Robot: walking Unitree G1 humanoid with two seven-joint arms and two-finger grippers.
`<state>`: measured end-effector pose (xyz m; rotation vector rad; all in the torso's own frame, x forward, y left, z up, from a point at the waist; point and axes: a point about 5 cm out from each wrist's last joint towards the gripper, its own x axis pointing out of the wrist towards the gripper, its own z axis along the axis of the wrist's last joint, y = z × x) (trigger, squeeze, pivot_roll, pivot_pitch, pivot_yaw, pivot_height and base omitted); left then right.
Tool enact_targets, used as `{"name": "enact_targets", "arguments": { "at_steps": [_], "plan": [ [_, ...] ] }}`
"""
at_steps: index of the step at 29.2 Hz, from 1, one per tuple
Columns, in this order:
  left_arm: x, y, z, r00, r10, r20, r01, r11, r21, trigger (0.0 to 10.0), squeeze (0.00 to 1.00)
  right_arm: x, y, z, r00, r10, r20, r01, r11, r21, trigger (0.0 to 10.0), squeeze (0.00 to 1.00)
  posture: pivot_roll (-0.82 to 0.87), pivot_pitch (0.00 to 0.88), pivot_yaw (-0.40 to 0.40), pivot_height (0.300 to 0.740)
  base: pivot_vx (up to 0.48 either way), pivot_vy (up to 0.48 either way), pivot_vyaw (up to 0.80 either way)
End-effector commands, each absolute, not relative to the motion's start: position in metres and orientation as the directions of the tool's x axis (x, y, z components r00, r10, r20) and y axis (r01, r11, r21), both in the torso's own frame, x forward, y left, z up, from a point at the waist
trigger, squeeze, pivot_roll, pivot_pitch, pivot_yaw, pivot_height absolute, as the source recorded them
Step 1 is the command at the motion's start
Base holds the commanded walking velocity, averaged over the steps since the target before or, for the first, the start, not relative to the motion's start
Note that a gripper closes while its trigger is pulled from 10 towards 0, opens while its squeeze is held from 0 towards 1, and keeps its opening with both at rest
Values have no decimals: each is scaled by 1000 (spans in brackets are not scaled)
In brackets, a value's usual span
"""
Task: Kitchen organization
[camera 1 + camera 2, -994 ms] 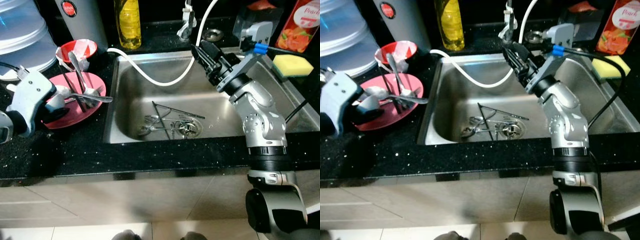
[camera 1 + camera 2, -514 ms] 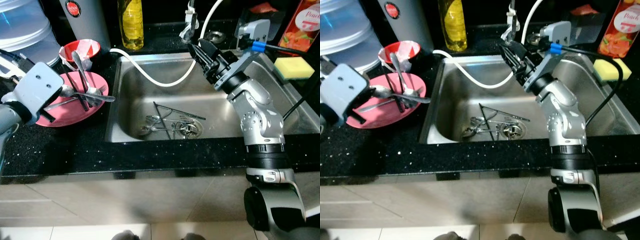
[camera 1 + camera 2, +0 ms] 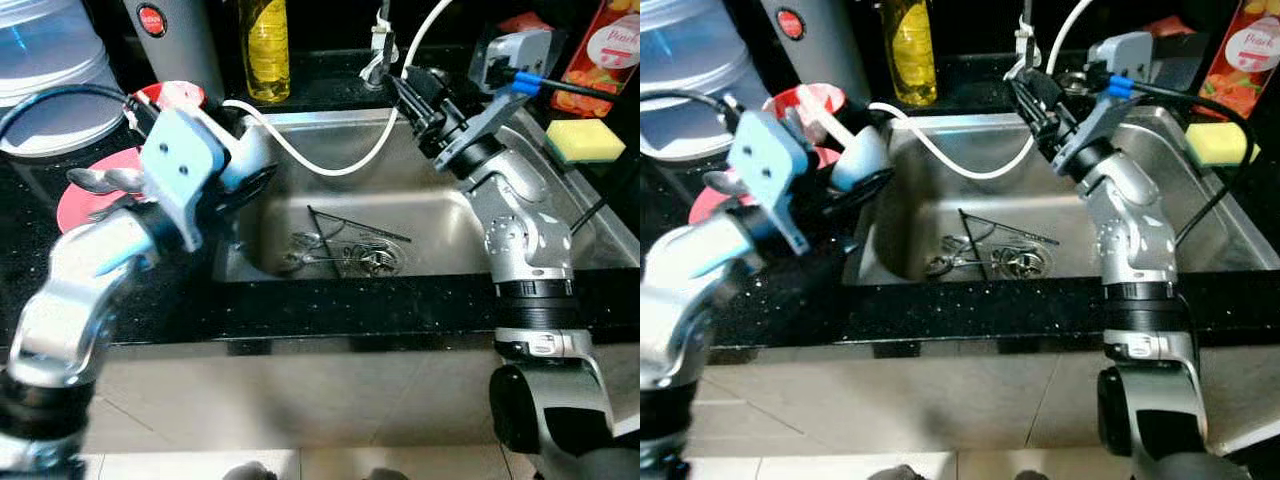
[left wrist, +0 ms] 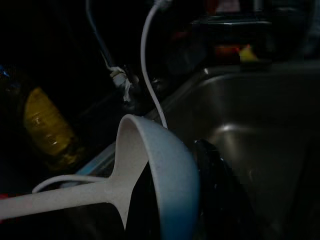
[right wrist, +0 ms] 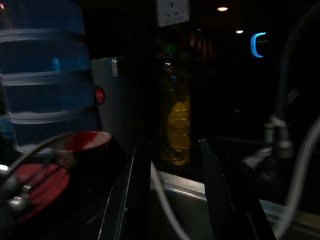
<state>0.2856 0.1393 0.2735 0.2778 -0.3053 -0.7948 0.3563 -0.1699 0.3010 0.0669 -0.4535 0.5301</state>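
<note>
Ladle (image 3: 855,150) sits clamped in the left claw (image 3: 868,172) at the sink's (image 3: 440,215) left rim, centre-left of frame. Right claw (image 3: 415,88), fingers apart and empty, hovers upper centre. Next move, likely: lower the ladle into the sink.

The robot's left arm reaches across the dark counter (image 3: 330,320), its left gripper (image 3: 240,165) at the left rim of the steel sink (image 3: 570,225), though blur hides how its fingers stand. Behind the arm sit a pink plate (image 3: 85,200) and a red bowl (image 3: 175,95). The right gripper (image 3: 410,90) hovers over the sink's back edge beside the white hose (image 3: 330,165), fingers slightly parted. Utensils (image 3: 340,250) lie around the drain. A yellow bottle (image 3: 262,45) stands behind the sink, and a yellow sponge (image 3: 585,140) rests at the far right.
</note>
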Motion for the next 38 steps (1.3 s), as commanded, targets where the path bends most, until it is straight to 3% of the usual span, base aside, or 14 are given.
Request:
{"name": "enact_targets", "arguments": {
  "at_steps": [1,6,14,17,26,27,28,35,38],
  "plan": [
    [293,134,274,645,-744,176,672,662,332,10000,0,357,-180,299,788,438,432,-465,884,-48,10000,0,22,42,69,740,0,0,0],
    [312,98,277,493,-841,223,813,537,224,10000,0,364,-195,291,872,306,382,-291,952,-99,10000,0,-13,41,86,740,0,0,0],
    [322,85,280,382,-879,286,909,414,56,10000,0,356,-190,284,860,375,347,-338,927,-165,10000,0,-42,45,104,740,0,0,0],
    [348,82,266,459,-872,172,885,466,1,10000,0,343,-190,286,808,488,329,-435,872,-225,10000,0,-66,49,114,740,0,0,0],
    [375,78,251,584,-812,13,810,582,-72,10000,0,336,-210,282,824,496,274,-416,858,-302,10000,0,-68,49,114,740,0,0,0],
    [375,77,248,582,-813,-10,812,581,-50,10000,243,334,-209,282,816,507,276,-429,853,-299,10000,0,-73,47,120,740,0,0,0],
    [375,77,245,574,-818,-27,817,575,-40,10000,1000,333,-207,283,810,516,278,-439,849,-295,10000,0,-72,46,121,740,0,0,0],
    [373,77,238,534,-843,-58,844,536,-8,10000,1000,327,-202,285,773,564,291,-494,822,-283,10000,0,-68,47,120,740,0,0,0],
    [365,82,247,495,-869,-2,869,495,9,10000,1000,325,-198,288,751,582,312,-521,812,-262,10000,0,-58,48,114,740,0,0,0]
  ]
}}
